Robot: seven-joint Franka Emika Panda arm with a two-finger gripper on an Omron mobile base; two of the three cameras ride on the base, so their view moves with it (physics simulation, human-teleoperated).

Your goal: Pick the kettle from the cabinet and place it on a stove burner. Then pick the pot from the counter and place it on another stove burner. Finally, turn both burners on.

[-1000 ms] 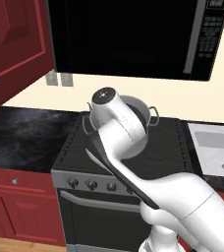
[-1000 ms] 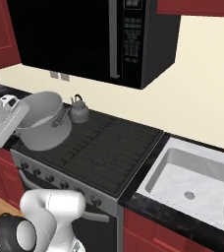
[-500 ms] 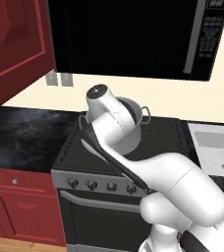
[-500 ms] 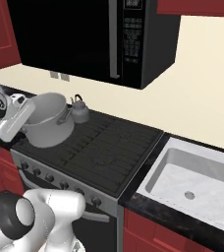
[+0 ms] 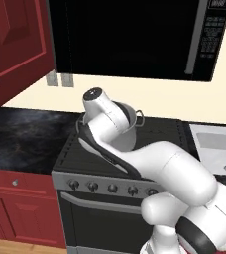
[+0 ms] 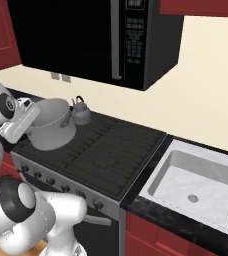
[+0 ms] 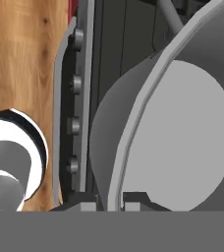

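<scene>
Rendered kitchen, three views. The pincer (image 7: 109, 201) is clamped on the rim of the pot (image 6: 50, 130): in the hand view its two dark tips stand at 6 o'clock, one on each side of the thin rim wall, with the pot's grey inside spreading toward 2 o'clock and its outer wall curving toward 10 o'clock. In the right base view the hand (image 6: 20, 122) meets the pot at the pot's 9 o'clock edge. The pot is tilted, mouth turned up and toward the hand, over the left part of the stove burners (image 6: 103, 152); whether its base touches the grate cannot be told.

In the left base view the pot (image 5: 129, 120) shows partly behind the white arm, one loop handle projecting at its 3 o'clock side.

The kettle (image 6: 80, 113) stands upright on the rear left burner, at 2 o'clock from the pot and just beside it; contact between the two cannot be judged.

The row of silver knobs (image 5: 112, 188) runs along the stove front, seen in the hand view as a column at 9 o'clock from the pot. The dark table (image 5: 21, 139) extends at 9 o'clock from the stove, under the red cabinet door (image 5: 13, 44) with its round knob. A white sink (image 6: 196, 182) lies at 3 o'clock from the stove, and a black microwave (image 6: 86, 37) hangs above.
</scene>
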